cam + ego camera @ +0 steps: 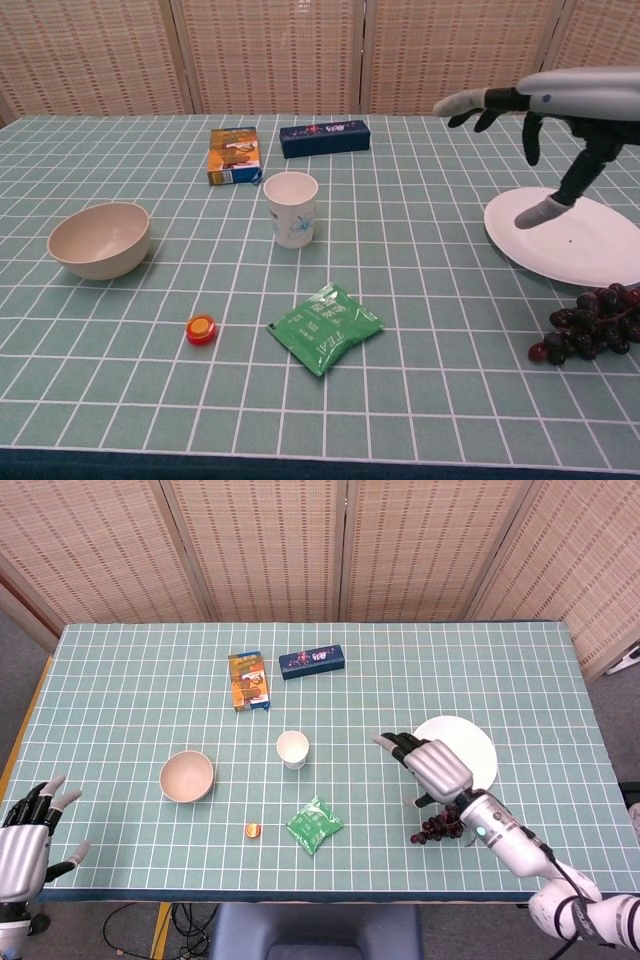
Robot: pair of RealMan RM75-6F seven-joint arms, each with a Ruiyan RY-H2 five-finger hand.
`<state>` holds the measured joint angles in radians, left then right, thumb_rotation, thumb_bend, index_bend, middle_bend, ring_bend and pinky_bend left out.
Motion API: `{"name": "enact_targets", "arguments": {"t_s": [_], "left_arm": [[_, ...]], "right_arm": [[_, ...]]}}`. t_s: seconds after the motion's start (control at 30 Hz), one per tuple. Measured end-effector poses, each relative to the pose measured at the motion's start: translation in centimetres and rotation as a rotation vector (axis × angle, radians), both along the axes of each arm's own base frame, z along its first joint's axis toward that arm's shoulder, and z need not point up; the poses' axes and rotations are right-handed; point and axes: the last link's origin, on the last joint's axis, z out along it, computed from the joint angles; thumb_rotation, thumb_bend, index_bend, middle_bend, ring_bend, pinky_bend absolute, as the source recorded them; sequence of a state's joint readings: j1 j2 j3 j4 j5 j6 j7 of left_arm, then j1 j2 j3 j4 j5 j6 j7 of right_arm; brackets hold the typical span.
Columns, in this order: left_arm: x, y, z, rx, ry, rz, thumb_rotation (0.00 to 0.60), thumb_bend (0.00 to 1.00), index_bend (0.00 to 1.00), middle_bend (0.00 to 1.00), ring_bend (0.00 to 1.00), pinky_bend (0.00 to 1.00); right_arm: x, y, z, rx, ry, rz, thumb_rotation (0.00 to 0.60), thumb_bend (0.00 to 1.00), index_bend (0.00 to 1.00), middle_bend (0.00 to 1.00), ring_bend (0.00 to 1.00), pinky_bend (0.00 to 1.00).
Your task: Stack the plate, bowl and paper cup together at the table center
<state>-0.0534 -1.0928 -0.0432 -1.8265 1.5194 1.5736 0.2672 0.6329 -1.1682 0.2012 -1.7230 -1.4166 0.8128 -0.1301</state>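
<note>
A white plate (466, 745) (575, 238) lies at the table's right. My right hand (432, 768) (545, 110) hovers over the plate's left edge, fingers spread, holding nothing. A white paper cup (292, 749) (292, 208) stands upright near the table's middle. Left of it sits a beige bowl (187, 775) (100, 239). My left hand (28, 835) stays off the table's front left corner, fingers apart and empty; only the head view shows it.
A green snack packet (314, 825) (325, 327) and a small orange cap (253, 830) (201, 328) lie in front of the cup. Dark grapes (445, 823) (590, 334) sit just in front of the plate. An orange box (248, 680) and a dark blue box (311, 661) lie behind.
</note>
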Motion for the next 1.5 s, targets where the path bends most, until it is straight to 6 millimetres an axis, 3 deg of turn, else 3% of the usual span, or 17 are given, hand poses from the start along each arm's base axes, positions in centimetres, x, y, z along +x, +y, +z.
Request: {"name": "enact_targets", "arguments": {"t_s": [0.2,0.47,0.93,1.33,1.43,1.5], "left_arm": [[0.0,-0.2,0.1,0.004,0.0,0.0,0.6,0.22,0.22,0.1,0.11,0.19],[-0.3,-0.4,0.2,0.007,0.002,0.01,0.6,0.22,0.22,0.1,0.11,0.19],[-0.6,-0.8,0.5,0.017,0.005,0.023,0.6,0.22,0.22,0.1,0.11,0.19],[-1.3,-1.4,0.8,0.025,0.007,0.048,0.6,0.22,0.22,0.1,0.11,0.19],[-1.5,-1.5,0.9,0.027,0.007,0.056,0.6,0.22,0.22,0.1,0.11,0.19],[-1.7,-1.6,0.9,0.028,0.006,0.061,0.6,0.22,0.22,0.1,0.11,0.19]], "right_arm": [[3.4,-2.0,-2.6,0.082,0.029,0.045,0.6,0.05,0.0,0.0,0.01,0.27],[6.9,-4.6,-6.3,0.131,0.055,0.08,0.6,0.05,0.0,0.0,0.0,0.25],[10.4,-8.3,-11.4,0.145,0.01,0.052,0.6,0.05,0.0,0.0,0.0,0.25],[12.9,-10.1,-15.3,0.196,0.005,0.007,0.6,0.06,0.0,0.06,0.01,0.25],[13.1,-10.1,-16.0,0.2,0.005,0.001,0.6,0.11,0.02,0.11,0.05,0.27],[13.1,-10.2,-16.2,0.196,0.003,-0.001,0.6,0.16,0.08,0.15,0.1,0.32]]}}
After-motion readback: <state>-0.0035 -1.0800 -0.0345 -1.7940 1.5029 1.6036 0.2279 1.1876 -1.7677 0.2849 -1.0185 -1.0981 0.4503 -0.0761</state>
